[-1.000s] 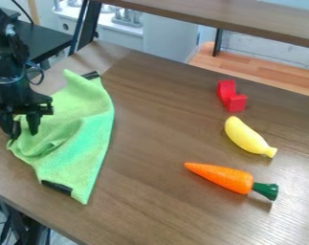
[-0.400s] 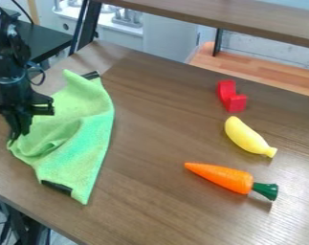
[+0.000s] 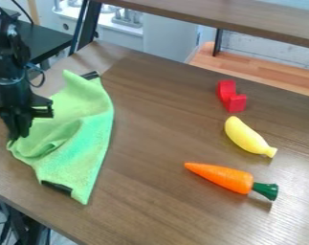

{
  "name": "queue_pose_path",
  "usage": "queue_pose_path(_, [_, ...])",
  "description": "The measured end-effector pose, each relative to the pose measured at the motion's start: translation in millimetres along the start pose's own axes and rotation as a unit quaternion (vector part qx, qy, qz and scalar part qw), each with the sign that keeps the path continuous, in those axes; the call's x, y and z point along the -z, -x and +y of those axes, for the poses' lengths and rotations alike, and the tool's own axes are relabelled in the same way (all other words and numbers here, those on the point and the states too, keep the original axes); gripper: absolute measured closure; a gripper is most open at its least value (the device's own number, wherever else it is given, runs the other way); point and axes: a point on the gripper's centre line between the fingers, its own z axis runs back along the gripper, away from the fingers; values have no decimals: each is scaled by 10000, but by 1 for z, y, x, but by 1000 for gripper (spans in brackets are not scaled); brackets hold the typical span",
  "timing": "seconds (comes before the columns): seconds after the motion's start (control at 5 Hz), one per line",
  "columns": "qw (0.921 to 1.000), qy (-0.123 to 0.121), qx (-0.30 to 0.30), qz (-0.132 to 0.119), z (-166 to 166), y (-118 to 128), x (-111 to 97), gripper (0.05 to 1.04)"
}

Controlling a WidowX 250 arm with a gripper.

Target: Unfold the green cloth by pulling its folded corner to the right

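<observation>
Here, the tool [image 3: 16,136] pinches the left corner of the cloth [image 3: 75,143], nearly closed; the cloth spreads rightward on the tabletop [image 3: 160,167], its long axis running far to near.

Crumpled green cloth [image 3: 77,139] with 2 black corner patches, lying partly folded on the table's left side.

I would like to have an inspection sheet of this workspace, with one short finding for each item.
Surface: brown wood-grain table, glare at lower right
Job's things: green cloth, creased, black patches on its edges
Clutter: red block, toy banana and toy carrot, lying apart at right
Gripper: black gripper closed on the cloth's left corner
Cables: thin loop beside the arm
Surroundings: raised shelf behind, black side table at upper left
</observation>
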Motion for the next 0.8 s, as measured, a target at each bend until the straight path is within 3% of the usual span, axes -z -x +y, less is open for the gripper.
queue_pose_path(0.2, [10000,-8,-1,30,0,0,1,623])
queue_pose_path(0.4, [10000,-45,-34,48,2,0,3,314])
queue_pose_path(0.6, [9999,-74,-105,66,2,-2,4,164])
queue_pose_path(0.8, [9998,-109,-107,143,2,0,9,455])
